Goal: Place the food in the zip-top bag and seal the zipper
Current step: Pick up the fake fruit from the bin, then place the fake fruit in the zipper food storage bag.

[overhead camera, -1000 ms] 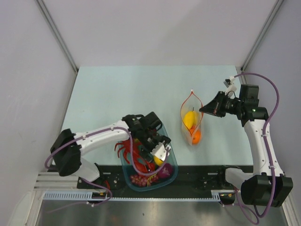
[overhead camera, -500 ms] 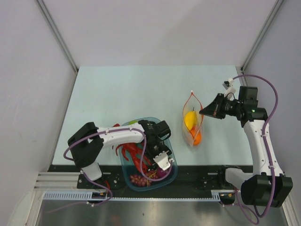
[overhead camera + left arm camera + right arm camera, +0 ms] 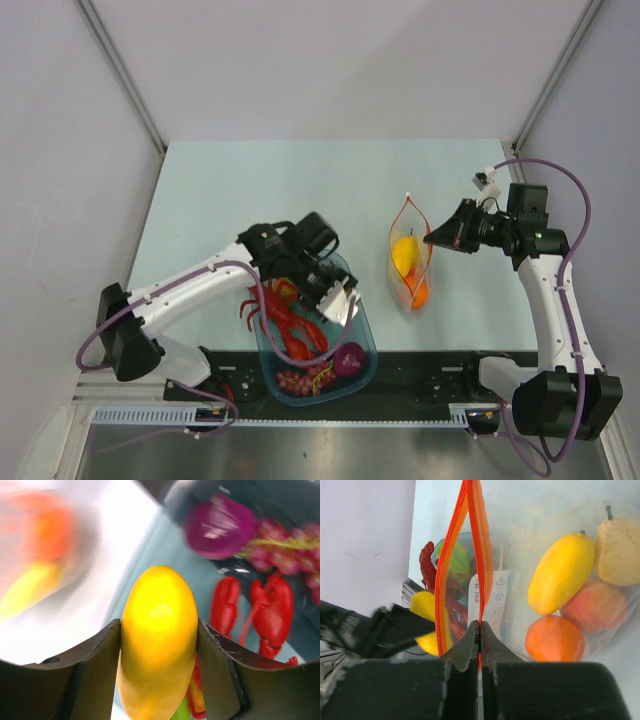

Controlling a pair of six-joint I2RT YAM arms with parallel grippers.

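My left gripper (image 3: 340, 304) is shut on a yellow mango (image 3: 157, 640) and holds it above the far right part of the blue tub (image 3: 366, 338). The clear zip-top bag (image 3: 410, 272) lies to the right with its mouth open upwards. Inside it I see a yellow mango (image 3: 562, 572), an orange (image 3: 555, 637), a peach (image 3: 596, 605) and a pale pear (image 3: 620, 550). My right gripper (image 3: 433, 237) is shut on the red zipper strip (image 3: 479, 555) at the mouth's right side. A round purple piece (image 3: 220, 526) and purple grapes (image 3: 290, 555) lie in the tub.
The red toy lobster (image 3: 290, 322) fills the left of the tub, its claws (image 3: 272, 610) under my left gripper. A green thing (image 3: 455, 560) shows through the bag. The tub stands at the table's near edge, between the arm bases.
My left gripper has risen out of the tub's near right corner with the yellow mango and moved away from the near edge. The right gripper and the bag have stayed put.
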